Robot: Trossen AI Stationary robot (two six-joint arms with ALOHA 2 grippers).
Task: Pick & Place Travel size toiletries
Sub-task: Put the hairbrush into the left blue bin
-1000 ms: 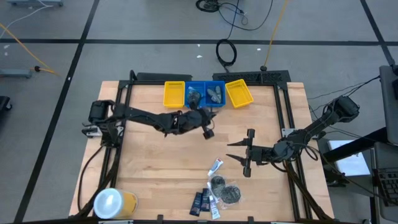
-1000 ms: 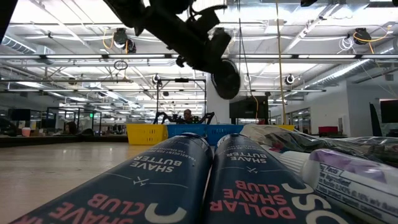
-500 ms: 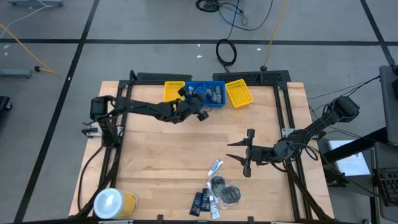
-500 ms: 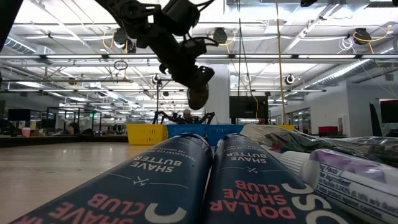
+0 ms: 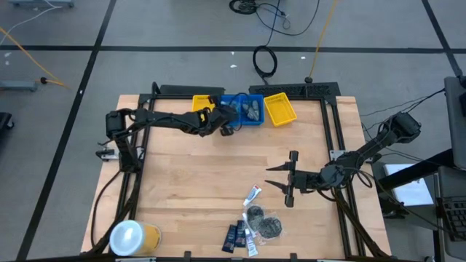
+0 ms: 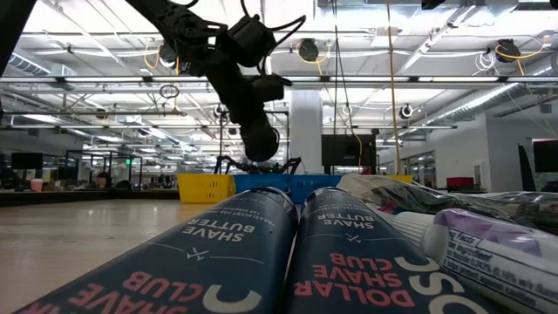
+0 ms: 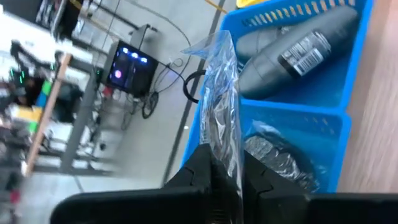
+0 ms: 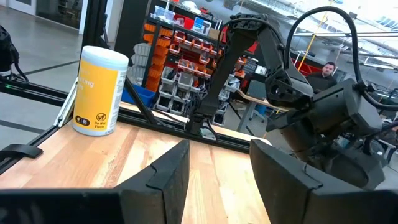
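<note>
Pale smooth wood table [image 5: 182, 182], blue slotted plastic tray [image 7: 298, 118], crinkly glossy clear pouch [image 7: 221, 93], matt grey bottles [image 7: 292, 53]

In the left wrist view we lose the lower end of the clear pouch [image 7: 222, 93] between the dark fingers [image 7: 199, 171], and the blue tray [image 7: 298, 118] runs off the top edge; a second pouch [image 7: 273, 158] in its near compartment is only partly seen. In the low view the shave butter packets [image 6: 253, 253] are cut by the bottom edge; from above, the items in the tray are too small for us to name.
</note>
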